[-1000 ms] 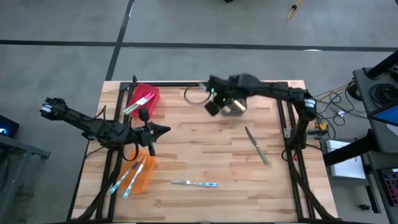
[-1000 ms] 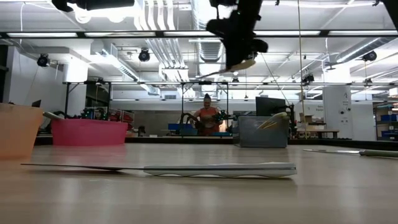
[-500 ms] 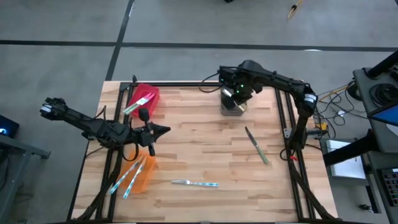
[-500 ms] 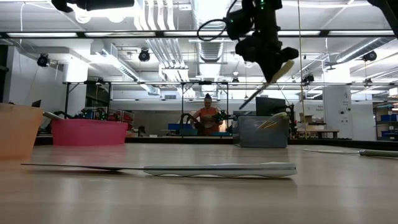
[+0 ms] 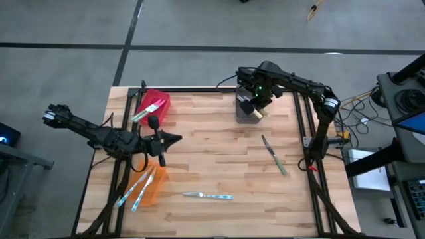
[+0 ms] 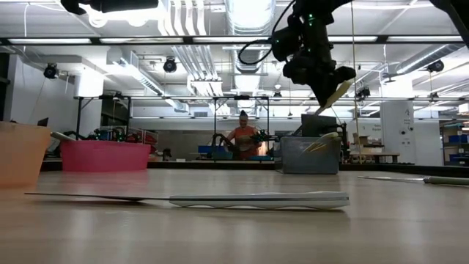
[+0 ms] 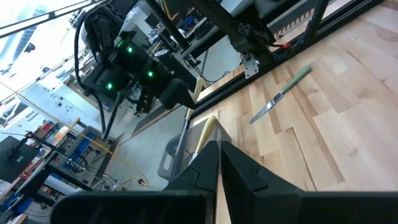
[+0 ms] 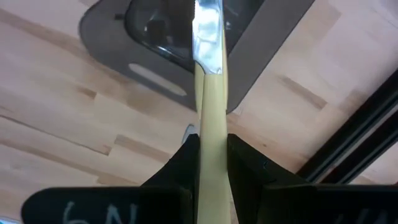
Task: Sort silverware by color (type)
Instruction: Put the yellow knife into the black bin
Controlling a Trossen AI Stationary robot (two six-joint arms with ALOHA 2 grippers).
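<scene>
My right gripper [image 5: 255, 104] hangs over the grey bin [image 5: 247, 114] at the table's far side, shut on a yellow-handled knife [image 8: 210, 93]. A second yellow knife [image 6: 322, 142] leans in that bin. A green-handled knife [image 5: 273, 155] lies flat at the right and a blue-handled one [image 5: 208, 195] near the front edge. The red bin [image 5: 155, 105] holds a green knife, and light-blue knives [image 5: 138, 189] lean in the orange bin [image 5: 153, 187]. My left gripper [image 7: 217, 163] waits shut at the left and holds nothing. My right gripper pinches the knife's yellow handle [image 8: 211, 127] between its two fingers, coming from above and pointing down. The knife runs on past the fingertips, and its silver blade [image 8: 207, 31] points toward the grey bin. It hangs slanted, blade end lowest [image 6: 322, 108], clear of the bin.
A black frame rail [image 5: 199, 89] runs along the table's far edge, with uprights at both sides. Bare wood [image 5: 219, 149] lies between the bins and the loose knives. In the low view a person [image 6: 243, 133] sits far off in the room.
My right gripper has carried the yellow knife toward the table's right edge, from beside the grey bin to over it, sinking a little. It has tipped to point straight down, and the knife has swung from near level to a steep slant.
</scene>
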